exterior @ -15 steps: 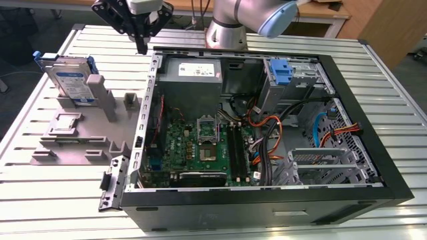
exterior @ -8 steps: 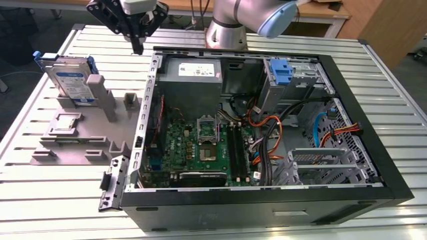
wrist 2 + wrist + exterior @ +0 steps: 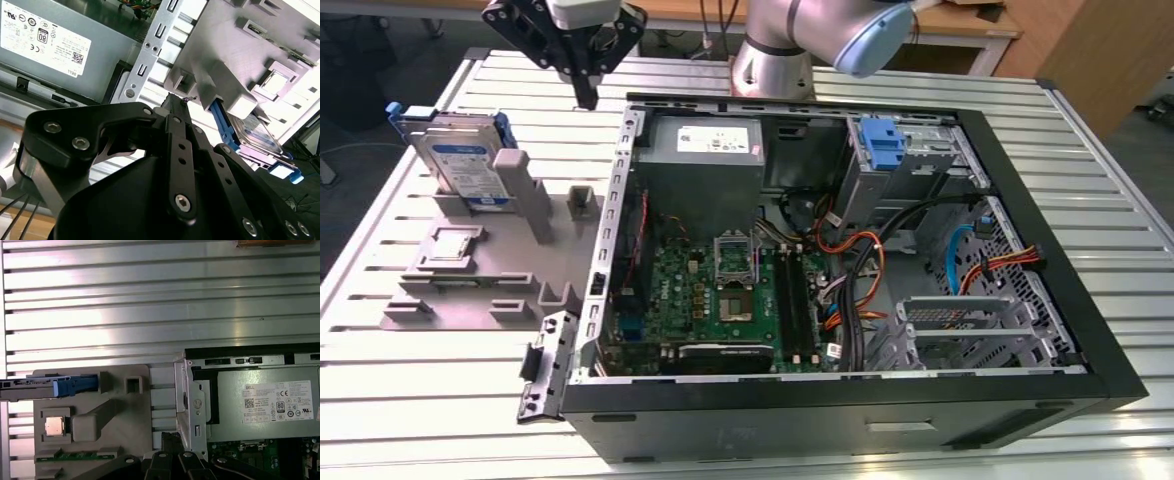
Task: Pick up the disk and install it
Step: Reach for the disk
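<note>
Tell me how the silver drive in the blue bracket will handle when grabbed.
The flat silver hard drive with blue plastic bracket looks rigid, probably dense for its size. Standing on edge in the grey holder, it may tip if nudged. Its smooth metal faces might slip.

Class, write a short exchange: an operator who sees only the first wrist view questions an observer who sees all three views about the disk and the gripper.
Operator: How does the disk sit?
Observer: In the exterior view the disk stands on edge in the grey fixture, label showing.
Operator: Is the gripper holding anything?
Observer: No; the gripper hangs shut and empty above the table, between fixture and computer case.
</note>
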Available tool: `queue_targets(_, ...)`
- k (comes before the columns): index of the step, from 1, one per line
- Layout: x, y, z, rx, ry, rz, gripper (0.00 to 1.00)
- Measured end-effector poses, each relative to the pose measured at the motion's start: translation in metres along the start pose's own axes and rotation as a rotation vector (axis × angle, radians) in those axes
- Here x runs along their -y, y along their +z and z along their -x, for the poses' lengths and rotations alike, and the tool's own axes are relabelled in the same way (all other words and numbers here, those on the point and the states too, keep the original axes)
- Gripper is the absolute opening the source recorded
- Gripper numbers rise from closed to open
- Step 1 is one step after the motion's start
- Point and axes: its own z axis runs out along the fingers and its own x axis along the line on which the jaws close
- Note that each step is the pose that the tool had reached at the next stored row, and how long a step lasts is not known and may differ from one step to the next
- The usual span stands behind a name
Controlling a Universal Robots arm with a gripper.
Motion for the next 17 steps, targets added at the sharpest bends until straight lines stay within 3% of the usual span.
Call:
queue_targets(9,-0.0005,0.0011,-0.0093,-0.0016,0.0,-0.0003,0.1)
queue_targets(14,-0.01,0.0024,-0.0136,-0.0018,0.0,-0.0037,0.1)
queue_targets(17,-0.0144,0.0034,-0.0173,-0.0054,0.0,-0.0046,0.1)
